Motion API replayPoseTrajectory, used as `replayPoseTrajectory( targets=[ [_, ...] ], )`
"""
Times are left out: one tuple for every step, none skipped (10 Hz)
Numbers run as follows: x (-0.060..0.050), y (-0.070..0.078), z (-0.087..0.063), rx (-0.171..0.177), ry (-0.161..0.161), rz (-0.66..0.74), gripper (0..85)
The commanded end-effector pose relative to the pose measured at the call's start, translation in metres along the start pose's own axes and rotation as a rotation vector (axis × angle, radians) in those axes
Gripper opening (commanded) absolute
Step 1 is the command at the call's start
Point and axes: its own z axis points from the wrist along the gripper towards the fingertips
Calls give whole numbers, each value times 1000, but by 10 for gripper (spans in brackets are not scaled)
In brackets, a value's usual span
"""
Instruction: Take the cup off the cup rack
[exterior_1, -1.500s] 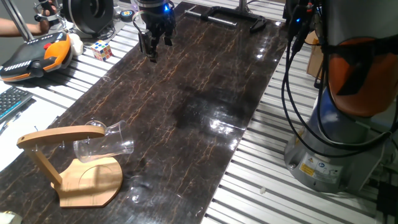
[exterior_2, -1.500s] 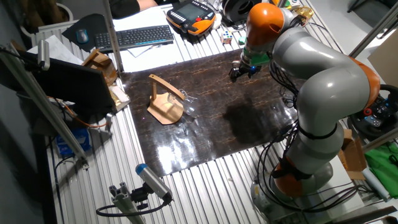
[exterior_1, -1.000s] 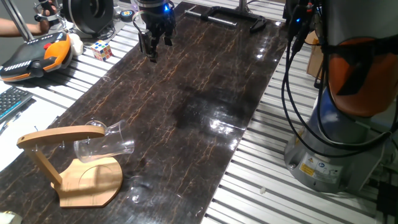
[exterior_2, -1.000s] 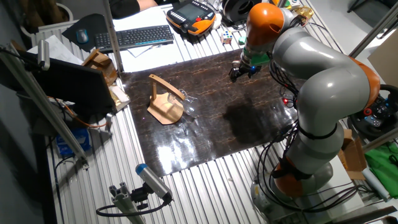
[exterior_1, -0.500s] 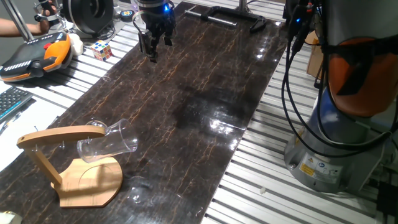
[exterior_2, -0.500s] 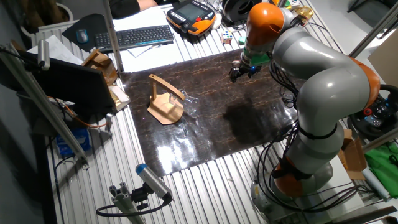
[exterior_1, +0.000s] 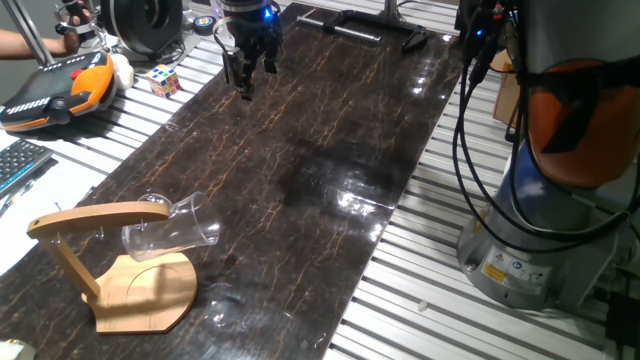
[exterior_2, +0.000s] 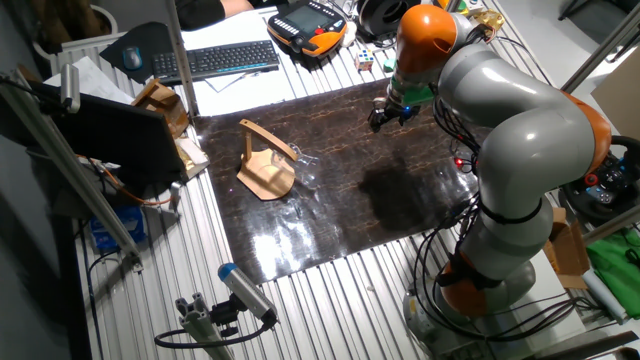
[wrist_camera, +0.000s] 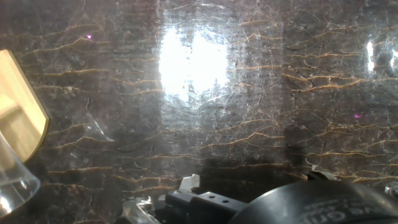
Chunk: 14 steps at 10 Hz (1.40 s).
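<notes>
While tilted on rack: clear cup (exterior_1: 168, 236)

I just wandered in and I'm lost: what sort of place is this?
Most likely a robotics lab or workshop. A big grey and orange robot arm stands at a metal-slatted bench, with a keyboard and an orange handheld controller beside it.
</notes>
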Motion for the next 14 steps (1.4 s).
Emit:
replayPoseTrajectory(
  targets=[
    [0, 0, 0, 77, 255, -301, 23],
    [0, 0, 0, 79, 255, -301, 23],
    [0, 0, 0, 79, 255, -301, 23],
    [0, 0, 0, 78, 255, -303, 23],
    [0, 0, 0, 78, 255, -303, 23],
    [0, 0, 0, 78, 255, -303, 23],
    [0, 0, 0, 79, 254, -303, 23],
    [0, 0, 0, 79, 254, -300, 23],
    [0, 0, 0, 77, 254, -312, 23],
    [0, 0, 0, 79, 250, -295, 23],
    [0, 0, 0, 78, 245, -282, 23],
    [0, 0, 0, 79, 242, -281, 23],
    [0, 0, 0, 78, 237, -263, 23],
    [0, -1, 0, 80, 233, -235, 23]
  ],
)
